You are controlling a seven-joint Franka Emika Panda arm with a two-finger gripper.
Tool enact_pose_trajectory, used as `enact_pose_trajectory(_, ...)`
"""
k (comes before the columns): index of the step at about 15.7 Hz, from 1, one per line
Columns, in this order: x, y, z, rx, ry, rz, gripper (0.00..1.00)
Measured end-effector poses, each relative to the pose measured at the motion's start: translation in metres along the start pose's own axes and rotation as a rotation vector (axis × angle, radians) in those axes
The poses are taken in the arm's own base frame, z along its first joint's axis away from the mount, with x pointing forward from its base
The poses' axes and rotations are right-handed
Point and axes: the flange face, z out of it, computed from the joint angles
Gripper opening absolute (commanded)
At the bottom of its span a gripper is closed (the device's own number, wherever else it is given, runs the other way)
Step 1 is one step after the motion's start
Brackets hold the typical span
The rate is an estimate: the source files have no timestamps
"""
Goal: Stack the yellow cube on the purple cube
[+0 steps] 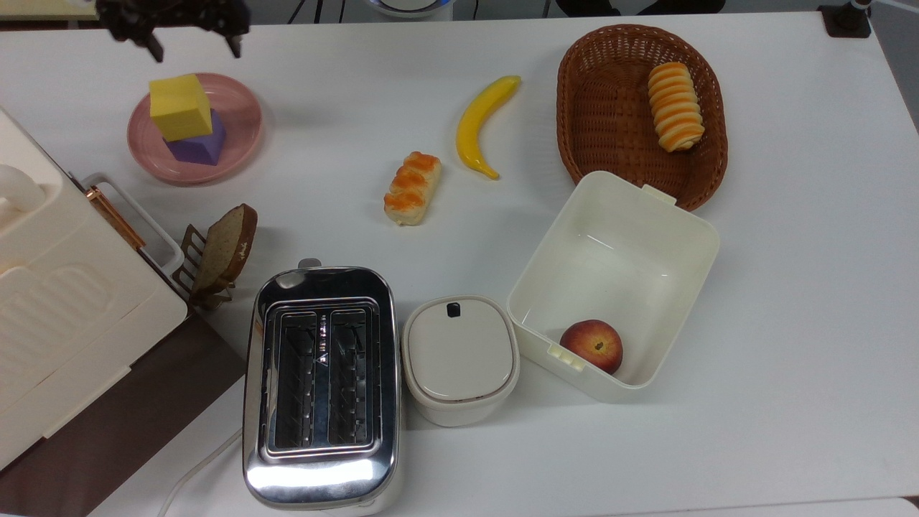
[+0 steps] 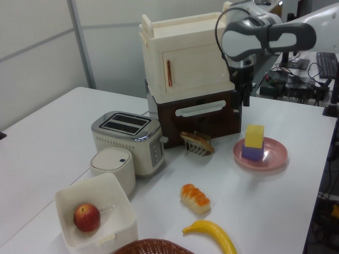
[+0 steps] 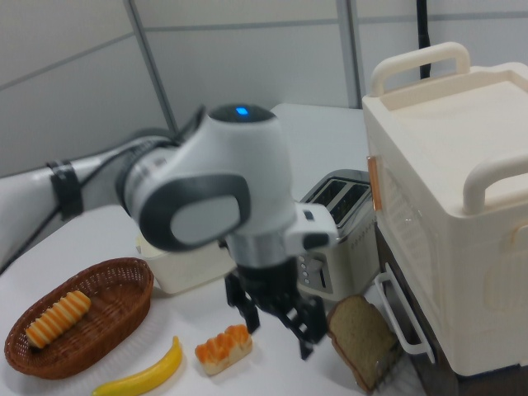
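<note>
end effector [image 1: 192, 49] open, empty, raised clear of the stack | yellow cube [image 1: 180, 107] below it, resting square on purple cube [image 1: 199, 146], so it stands unsupported | both on pink plate [image 1: 240, 136] on table [image 1: 790, 287] | stacking looks done

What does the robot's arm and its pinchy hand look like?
The arm is chunky and rounded, mostly white with dark grey patches at the joints. A small blue light glows on top, and a black band wraps it further back. The gripper is black, with two short fingers.
</note>
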Motion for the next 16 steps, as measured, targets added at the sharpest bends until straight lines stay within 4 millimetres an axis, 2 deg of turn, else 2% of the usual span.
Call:
enact_pose_trajectory(3,0.007,-0.043,-0.025,-0.046,-0.044,0.066,1.0)
enact_pose_trajectory(6,0.014,-0.099,-0.042,-0.082,-0.07,0.078,1.0)
enact_pose_trajectory(10,0.02,-0.181,-0.055,-0.102,-0.049,0.051,1.0)
enact_pose_trajectory(12,0.021,-0.214,-0.055,-0.109,-0.049,0.014,1.0)
enact_pose_trajectory(14,0.021,-0.23,-0.055,-0.11,-0.05,-0.014,1.0)
enact_pose_trajectory(16,0.021,-0.232,-0.054,-0.103,-0.051,-0.016,1.0)
